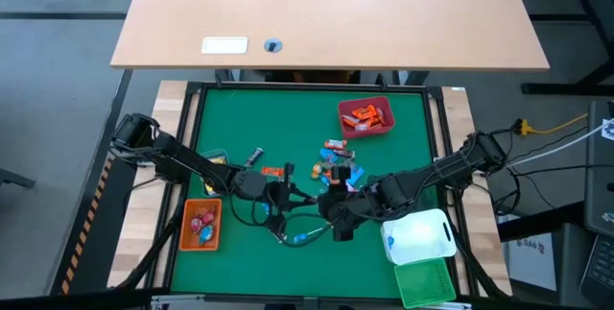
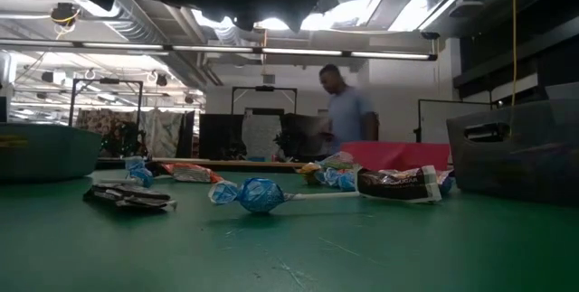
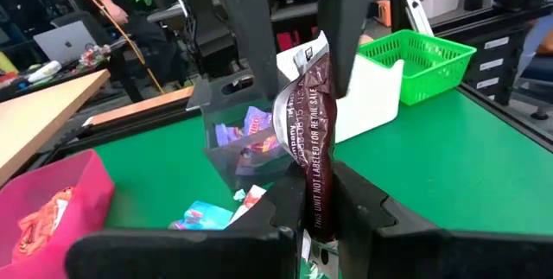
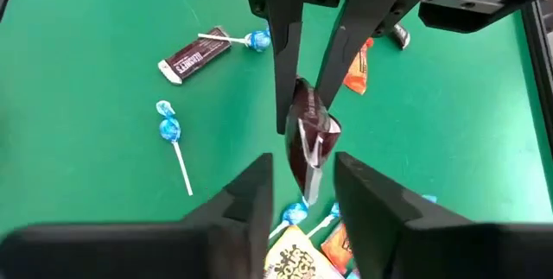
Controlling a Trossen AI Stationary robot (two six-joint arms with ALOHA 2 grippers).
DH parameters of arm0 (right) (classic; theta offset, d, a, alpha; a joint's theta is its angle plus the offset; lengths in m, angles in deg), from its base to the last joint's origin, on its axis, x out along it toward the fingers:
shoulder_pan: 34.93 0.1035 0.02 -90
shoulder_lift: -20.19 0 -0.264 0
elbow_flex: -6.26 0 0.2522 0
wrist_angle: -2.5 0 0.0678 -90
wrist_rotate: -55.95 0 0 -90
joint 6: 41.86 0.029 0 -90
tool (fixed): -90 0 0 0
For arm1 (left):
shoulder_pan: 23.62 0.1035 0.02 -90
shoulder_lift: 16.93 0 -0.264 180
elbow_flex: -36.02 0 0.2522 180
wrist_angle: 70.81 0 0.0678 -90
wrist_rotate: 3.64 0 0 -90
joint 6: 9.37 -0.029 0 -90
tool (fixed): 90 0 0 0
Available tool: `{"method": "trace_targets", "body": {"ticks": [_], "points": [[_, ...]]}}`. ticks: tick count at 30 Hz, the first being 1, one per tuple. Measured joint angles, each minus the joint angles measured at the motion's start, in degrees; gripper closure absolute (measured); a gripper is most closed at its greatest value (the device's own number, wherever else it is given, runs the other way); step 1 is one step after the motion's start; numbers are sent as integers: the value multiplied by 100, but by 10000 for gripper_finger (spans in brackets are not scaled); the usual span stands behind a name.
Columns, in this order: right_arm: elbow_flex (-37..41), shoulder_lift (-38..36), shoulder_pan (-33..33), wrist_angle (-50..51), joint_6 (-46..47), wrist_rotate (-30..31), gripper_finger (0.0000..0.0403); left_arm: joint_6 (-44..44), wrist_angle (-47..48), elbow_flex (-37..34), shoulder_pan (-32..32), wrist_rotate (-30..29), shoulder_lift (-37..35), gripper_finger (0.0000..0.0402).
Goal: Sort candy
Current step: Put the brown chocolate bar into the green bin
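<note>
The candy lies mostly in a loose cluster [image 1: 338, 161] near the middle of the green desk [image 1: 403, 137], with more in the red bin [image 1: 366, 117] and the orange bin [image 1: 201, 225]. One dark brown bar [image 3: 309, 128] is up off the desk, pinched at one end by the left hand [image 4: 309, 98], whose fingers [image 4: 285, 63] are clenched on it. The right hand [image 3: 320, 201] meets it from the opposite side: its fingers [image 4: 367, 201] sit either side of the bar's other end, but whether they press it cannot be told. A blue lollipop [image 2: 258, 194] and another dark brown bar [image 4: 194, 54] lie on the desk nearby.
</note>
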Motion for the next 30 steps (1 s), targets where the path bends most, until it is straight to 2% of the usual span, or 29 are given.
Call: {"method": "trace_targets", "body": {"ticks": [7,16,23,26,30], "points": [[0,0,-2,-3,0,-4,393,0,-7,0,-2,1,0,370],[0,0,-2,-21,-1,-184,398,6,0,0,-2,3,0,365],[0,0,-2,-18,-2,-228,401,308,-11,0,11,-43,0,309],[0,-30,-2,112,-2,-501,402,310,2,0,9,-43,0,281],[-7,-149,-2,485,174,-1215,402,313,14,2,9,-45,0,260]]}}
